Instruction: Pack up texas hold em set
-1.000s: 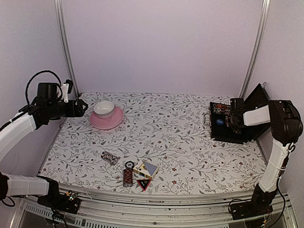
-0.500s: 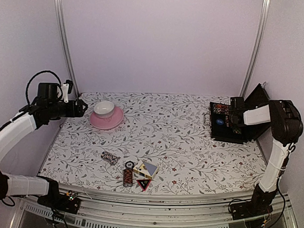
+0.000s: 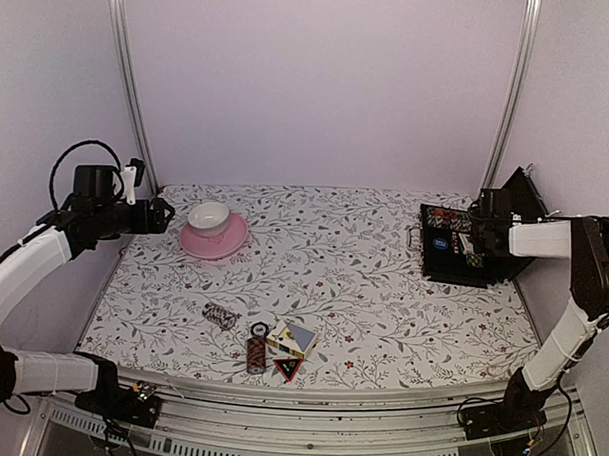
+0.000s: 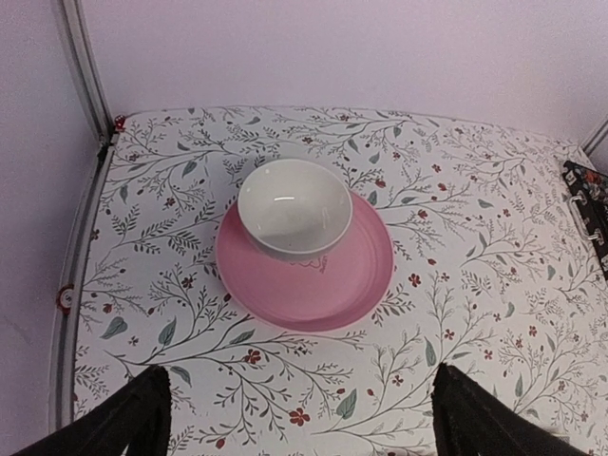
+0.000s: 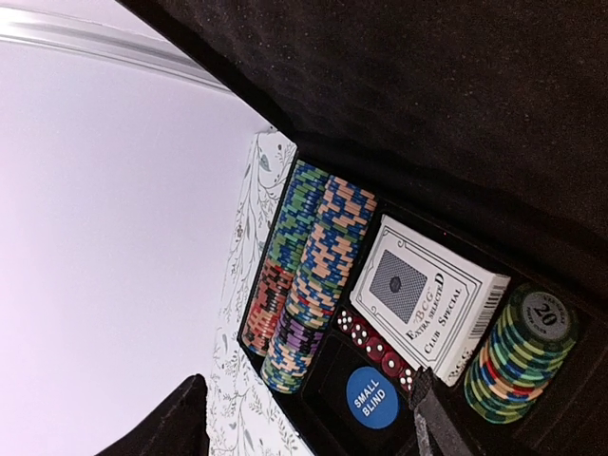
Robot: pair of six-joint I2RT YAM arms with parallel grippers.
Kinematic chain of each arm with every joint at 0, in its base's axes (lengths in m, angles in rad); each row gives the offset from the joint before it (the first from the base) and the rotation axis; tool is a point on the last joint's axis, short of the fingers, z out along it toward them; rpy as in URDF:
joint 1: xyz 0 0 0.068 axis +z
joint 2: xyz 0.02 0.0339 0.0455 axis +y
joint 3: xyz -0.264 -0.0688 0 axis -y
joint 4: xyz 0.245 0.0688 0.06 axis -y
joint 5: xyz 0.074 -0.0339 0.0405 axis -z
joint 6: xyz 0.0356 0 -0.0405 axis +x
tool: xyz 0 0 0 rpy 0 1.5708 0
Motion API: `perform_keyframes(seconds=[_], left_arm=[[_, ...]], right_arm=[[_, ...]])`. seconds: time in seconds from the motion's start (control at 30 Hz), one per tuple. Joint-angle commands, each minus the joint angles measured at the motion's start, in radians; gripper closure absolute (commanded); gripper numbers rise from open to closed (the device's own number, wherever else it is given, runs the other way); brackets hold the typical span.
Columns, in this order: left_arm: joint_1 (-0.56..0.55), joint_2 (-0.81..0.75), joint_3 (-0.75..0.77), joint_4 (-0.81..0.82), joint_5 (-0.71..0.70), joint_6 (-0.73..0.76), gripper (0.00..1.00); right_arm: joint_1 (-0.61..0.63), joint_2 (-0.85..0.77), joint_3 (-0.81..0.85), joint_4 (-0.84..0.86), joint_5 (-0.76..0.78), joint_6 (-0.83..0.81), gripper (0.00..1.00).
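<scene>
Flat black rectangular case (image 3: 445, 263), lid up, partly hidden by right gripper (image 5: 306, 399) (fingers apart, tips cropped). Left gripper (image 4: 299, 385) wide, near round pink saucer (image 4: 361, 280). Dark roll (image 3: 257, 352) by card box (image 3: 293, 338): probably chips.

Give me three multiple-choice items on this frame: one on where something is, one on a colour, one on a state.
1. Where does the open case stand?
A. at the right side of the table
B. at the left side
C. in the centre, at the near edge

2. What colour is the SMALL BLIND disc in the case?
A. red
B. blue
C. white

3. How is the left gripper?
A. wide open, empty
B. shut tight
C. out of view

Answers:
1 A, the top view shows it against the right edge.
2 B, the right wrist view shows the disc blue.
3 A, its fingers stand wide apart with nothing between them.
</scene>
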Motion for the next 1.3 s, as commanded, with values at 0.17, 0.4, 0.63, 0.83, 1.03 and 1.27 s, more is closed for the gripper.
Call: perform_keyframes(seconds=[0.17,0.4,0.63,0.83,1.03,1.27], left_arm=[[0.004,-0.026,-0.013,-0.002,-0.004,0.011,0.05],[0.003,-0.026,-0.014,-0.002,0.001,0.009,0.04],[0.002,-0.022,-0.015,-0.001,0.005,0.009,0.05],[0.003,-0.022,-0.014,0.0,0.006,0.01,0.04],[0.002,-0.024,-0.014,-0.001,0.005,0.009,0.04],[0.003,-0.022,-0.015,-0.001,0.002,0.009,0.04]], right_arm=[[-0.072,-0.059,-0.015,-0.023,-0.253,-0.177,0.25],[-0.136,0.023,0.062,-0.084,-0.488,-0.278,0.23],[-0.15,0.039,0.098,-0.181,-0.456,-0.306,0.18],[-0.153,0.07,0.133,-0.23,-0.426,-0.318,0.16],[-0.153,0.111,0.163,-0.257,-0.413,-0.328,0.16],[-0.154,0.142,0.172,-0.258,-0.396,-0.324,0.16]])
